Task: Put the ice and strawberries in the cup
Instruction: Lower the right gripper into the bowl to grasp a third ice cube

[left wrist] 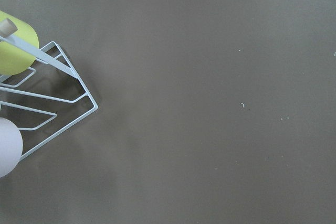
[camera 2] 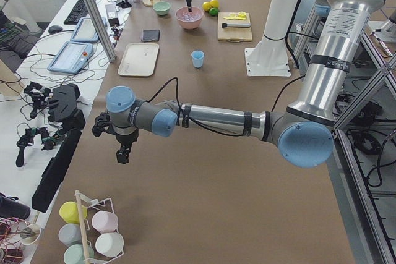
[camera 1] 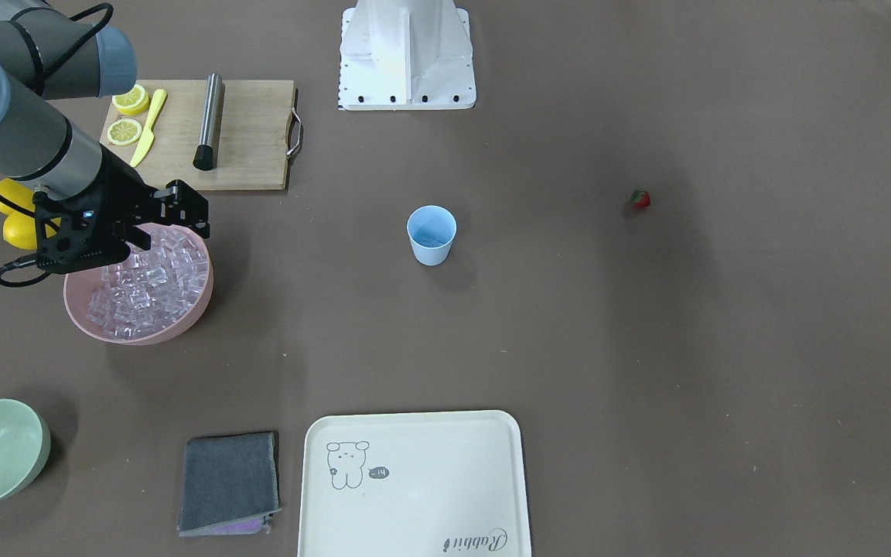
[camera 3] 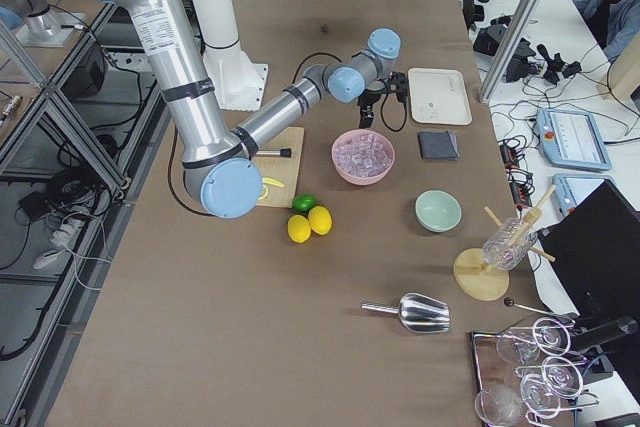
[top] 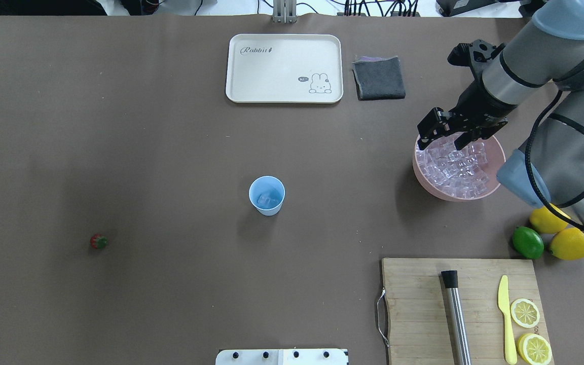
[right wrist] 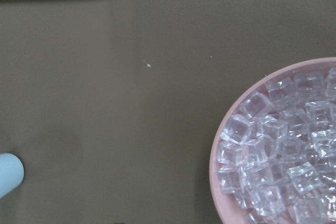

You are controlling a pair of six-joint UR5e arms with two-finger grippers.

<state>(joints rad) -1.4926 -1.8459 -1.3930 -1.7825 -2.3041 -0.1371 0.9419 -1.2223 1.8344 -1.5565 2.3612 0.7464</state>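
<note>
Right gripper [top: 454, 147] hangs over the pink bowl [top: 416, 167] of ice [top: 454, 172] near the right end of the table [top: 170, 152]. Its fingers are spread open, but its wrist cam misses the fingers. Only the overhead shows cubes in the cup [top: 266, 195], mid-table. The strawberry [top: 99, 241] lies toward the left end. The left gripper [camera 2: 122, 153] shows only in the side view, so its spread is unreadable.
</note>
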